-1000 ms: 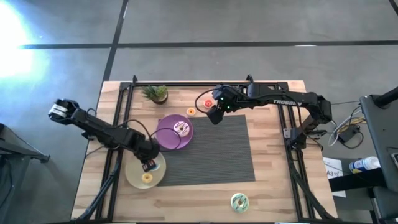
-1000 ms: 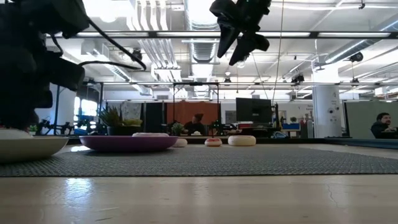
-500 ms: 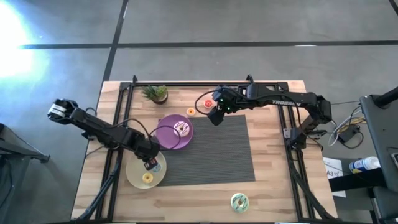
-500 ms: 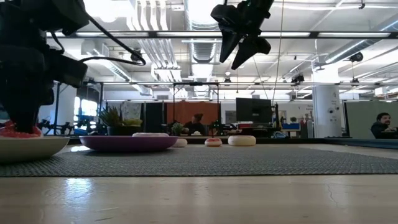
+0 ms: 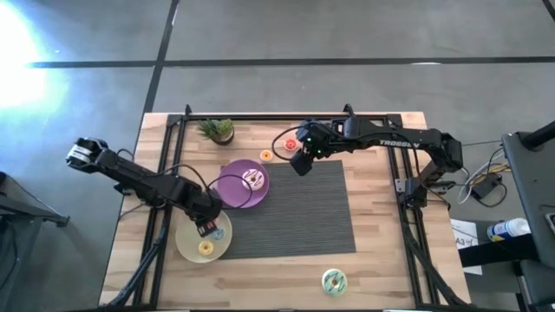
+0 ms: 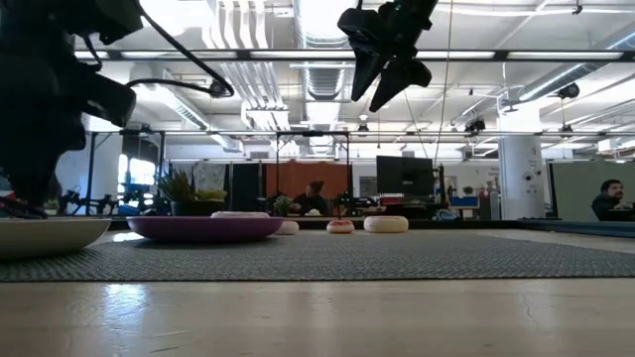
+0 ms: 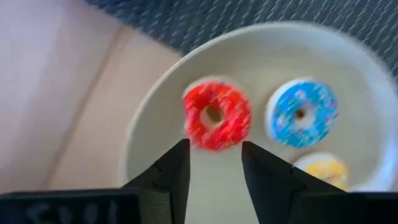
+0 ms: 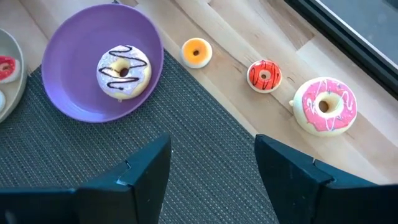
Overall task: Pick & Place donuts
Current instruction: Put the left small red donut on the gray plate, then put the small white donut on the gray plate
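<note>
Looking down from the high view, I see my left gripper over the cream plate, which holds a yellow donut. The purple plate carries the white-iced donut. My right gripper hovers at the mat's far edge, near an orange donut and a red one on bare wood. A green-iced donut sits alone near the table's front edge.

From the low view, the right gripper hangs high with fingers spread and empty. The left arm is a dark mass above the cream plate.

Through the left wrist view, the fingers stand apart, gripping nothing, above a red sprinkled donut, a blue donut and a yellow one cut off at the plate's rim.

Through the right wrist view, the fingers are half open. Orange, red-striped and pink donuts lie unplaced on the wood.

I judge four donuts plated and four left, counting the green one. The pink donut is hidden under the right arm from above.
</note>
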Tool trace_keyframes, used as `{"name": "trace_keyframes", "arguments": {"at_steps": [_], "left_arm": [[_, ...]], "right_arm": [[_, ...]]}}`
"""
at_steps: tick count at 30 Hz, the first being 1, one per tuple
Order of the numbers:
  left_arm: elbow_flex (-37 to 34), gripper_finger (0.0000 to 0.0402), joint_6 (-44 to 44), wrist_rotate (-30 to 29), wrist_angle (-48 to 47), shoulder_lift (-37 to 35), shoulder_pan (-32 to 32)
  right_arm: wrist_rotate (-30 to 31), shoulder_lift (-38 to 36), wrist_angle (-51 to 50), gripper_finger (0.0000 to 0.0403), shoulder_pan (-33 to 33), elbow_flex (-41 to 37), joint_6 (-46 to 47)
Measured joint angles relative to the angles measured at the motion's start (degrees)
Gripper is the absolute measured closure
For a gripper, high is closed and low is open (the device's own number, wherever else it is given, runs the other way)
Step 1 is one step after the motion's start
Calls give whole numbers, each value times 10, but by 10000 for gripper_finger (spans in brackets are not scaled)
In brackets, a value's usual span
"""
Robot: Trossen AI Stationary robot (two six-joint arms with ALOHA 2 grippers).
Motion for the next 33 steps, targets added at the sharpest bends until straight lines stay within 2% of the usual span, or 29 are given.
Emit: {"name": "trace_keyframes", "arguments": {"at_steps": [7, 10, 12, 18, 22, 26, 33], "left_arm": [[52, 282, 62, -56, -59, -2, 24], [76, 282, 112, -108, -38, -2, 75], [82, 282, 157, -113, 16, -2, 138], [79, 282, 259, -6, 226, 36, 350], [117, 282, 275, 84, 276, 113, 448], [176, 282, 326, 107, 272, 212, 472], [304, 282, 369, 102, 221, 345, 480]], "right_arm": [[0, 0, 0, 179, -1, 0, -10], [0, 0, 0, 179, -1, 0, -12], [0, 0, -2, 179, -1, 0, -12], [-1, -3, -36, 179, 1, 0, -6], [0, -14, -64, 179, 1, 0, -1], [6, -33, -67, 179, 1, -2, 2], [32, -56, -69, 179, 2, -4, 29]]}}
